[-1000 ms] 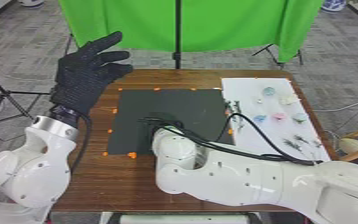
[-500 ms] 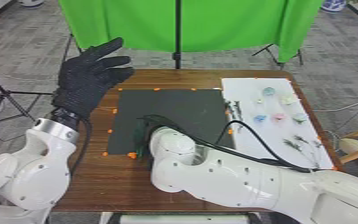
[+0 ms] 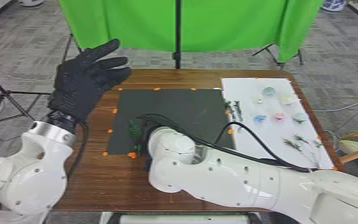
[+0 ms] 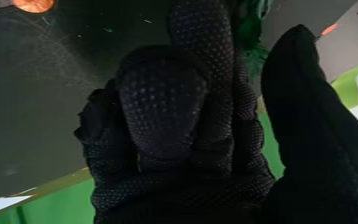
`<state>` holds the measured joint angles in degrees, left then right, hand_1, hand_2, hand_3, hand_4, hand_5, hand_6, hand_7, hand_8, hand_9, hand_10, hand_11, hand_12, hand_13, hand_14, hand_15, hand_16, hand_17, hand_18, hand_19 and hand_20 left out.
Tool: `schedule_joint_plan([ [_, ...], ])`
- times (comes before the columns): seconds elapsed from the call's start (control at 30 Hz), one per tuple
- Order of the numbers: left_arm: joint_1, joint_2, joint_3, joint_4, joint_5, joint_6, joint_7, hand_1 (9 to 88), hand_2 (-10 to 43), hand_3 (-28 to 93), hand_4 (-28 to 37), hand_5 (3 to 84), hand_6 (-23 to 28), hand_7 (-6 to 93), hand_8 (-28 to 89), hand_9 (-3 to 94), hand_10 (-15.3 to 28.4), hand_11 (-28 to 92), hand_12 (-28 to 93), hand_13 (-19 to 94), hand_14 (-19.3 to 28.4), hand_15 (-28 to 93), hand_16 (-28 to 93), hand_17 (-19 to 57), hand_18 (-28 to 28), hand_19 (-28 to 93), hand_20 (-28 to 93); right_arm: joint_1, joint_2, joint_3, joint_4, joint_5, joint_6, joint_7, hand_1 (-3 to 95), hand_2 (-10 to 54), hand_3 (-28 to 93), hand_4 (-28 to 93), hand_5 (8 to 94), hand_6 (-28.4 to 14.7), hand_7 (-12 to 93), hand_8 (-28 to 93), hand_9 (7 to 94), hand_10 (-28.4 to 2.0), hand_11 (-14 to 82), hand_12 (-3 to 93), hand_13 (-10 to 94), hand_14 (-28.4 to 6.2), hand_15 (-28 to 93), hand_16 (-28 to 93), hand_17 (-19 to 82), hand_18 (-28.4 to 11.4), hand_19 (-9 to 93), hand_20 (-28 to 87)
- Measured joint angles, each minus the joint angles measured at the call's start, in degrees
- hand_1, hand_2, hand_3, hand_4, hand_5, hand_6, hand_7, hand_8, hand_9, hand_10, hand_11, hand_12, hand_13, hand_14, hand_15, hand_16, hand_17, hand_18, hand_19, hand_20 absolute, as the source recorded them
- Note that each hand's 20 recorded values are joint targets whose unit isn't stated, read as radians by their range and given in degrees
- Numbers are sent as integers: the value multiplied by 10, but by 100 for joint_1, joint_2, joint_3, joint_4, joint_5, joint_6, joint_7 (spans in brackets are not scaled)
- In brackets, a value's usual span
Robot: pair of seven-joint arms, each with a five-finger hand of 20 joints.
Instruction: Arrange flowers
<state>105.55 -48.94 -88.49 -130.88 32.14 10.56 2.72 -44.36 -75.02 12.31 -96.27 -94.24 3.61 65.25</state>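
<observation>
Mat (image 3: pixel 171 102): rm far side; R arm (image 3: pixel 220 175) + cable (image 3: pixel 236 122) block near rt.

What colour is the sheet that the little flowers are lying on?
The sheet is white; it shows best in the head view.

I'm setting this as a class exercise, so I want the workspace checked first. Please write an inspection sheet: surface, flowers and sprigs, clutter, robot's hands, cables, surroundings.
Surface: brown wooden table bearing a dark rectangular mat and, to its right, a white rectangular sheet.
Job's things: pink flower head, blue flower head and others on the sheet; dark green leafy sprig by the right hand.
Clutter: small orange pieces around the mat's edges.
Hands: left hand raised, open; right hand low over the mat.
Cables: black cable looping beside the right arm.
Surroundings: green cloth behind the table; grey carpet.
</observation>
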Motion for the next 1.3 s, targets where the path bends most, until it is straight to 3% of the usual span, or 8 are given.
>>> schedule_joint_plan([
  [0.13, 25, 11, 15, -1, 0, 1, 28, 215, 80, 786, -266, 361, 94, 153, -99, 331, 222, 320, 113, 258, 284, 571, -111, -53, 271, 604, 309, 60, 8, -90, -6, -7, 49, 23, 427, 5, 581, -283, 584, 9, 150, -142, 888, -110, 283, 182, 856, -64, 639, 194, 431, -214, 932, 327],
  [0.4, -30, 21, 56, 8, 0, 8, 113, 213, 82, 779, -264, 359, 92, 132, -88, 328, 212, 288, 121, 253, 284, 562, -104, -45, 264, 613, 301, 223, 117, -304, -15, 91, 644, 23, 383, -6, 623, -283, 559, -4, 142, -135, 880, -114, 293, 185, 846, -69, 651, 194, 424, -221, 932, 340],
  [0.7, 30, 73, 17, -2, 0, 82, 332, 211, 82, 777, -261, 358, 92, 125, -83, 328, 208, 274, 129, 251, 284, 556, -101, -44, 262, 618, 291, 546, 280, -511, -89, 250, 1018, -77, 349, -23, 684, -283, 618, -13, 127, -125, 901, -115, 311, 191, 850, -74, 660, 190, 430, -232, 932, 353],
  [0.8, 51, 85, 16, -9, 0, 109, 403, 211, 82, 776, -261, 359, 92, 124, -82, 329, 207, 268, 131, 251, 284, 555, -100, -44, 261, 620, 288, 571, 280, -506, -94, 187, 1030, -53, 319, -7, 718, -280, 654, -45, 115, -118, 909, -128, 317, 194, 855, -76, 662, 191, 438, -244, 932, 370],
  [0.9, 118, 126, -8, -48, -4, 155, 577, 211, 82, 776, -261, 359, 91, 123, -81, 331, 209, 270, 133, 253, 284, 558, -98, -45, 261, 621, 285, 722, 285, -750, -93, 91, 1111, -2, 313, 17, 722, -258, 705, -55, 110, -113, 917, -131, 318, 194, 864, -81, 662, 190, 443, -252, 932, 382],
  [1.07, 383, 256, -129, -187, -17, 308, 1094, 212, 82, 776, -261, 359, 91, 124, -81, 332, 210, 277, 135, 255, 284, 564, -99, -46, 261, 622, 281, 949, 288, -920, -78, 158, 928, 1, 314, 35, 730, -242, 728, -62, 109, -112, 921, -133, 317, 195, 864, -84, 662, 192, 444, -258, 932, 388],
  [1.13, 471, 295, -171, -234, -19, 369, 1164, 211, 82, 776, -261, 359, 91, 124, -82, 332, 209, 278, 134, 255, 284, 565, -100, -46, 261, 623, 278, 949, 287, -818, -57, 202, 626, -10, 316, 41, 729, -238, 736, -63, 111, -111, 920, -134, 317, 195, 862, -87, 663, 194, 442, -259, 932, 390],
  [1.3, 579, 338, -229, -279, -30, 454, 1191, 212, 82, 775, -261, 359, 91, 123, -82, 330, 208, 278, 133, 254, 284, 569, -102, -46, 260, 625, 275, 925, 287, -655, -31, 304, 102, -81, 318, 56, 714, -220, 775, -53, 108, -114, 927, -138, 315, 195, 862, -93, 663, 196, 436, -265, 932, 392],
])
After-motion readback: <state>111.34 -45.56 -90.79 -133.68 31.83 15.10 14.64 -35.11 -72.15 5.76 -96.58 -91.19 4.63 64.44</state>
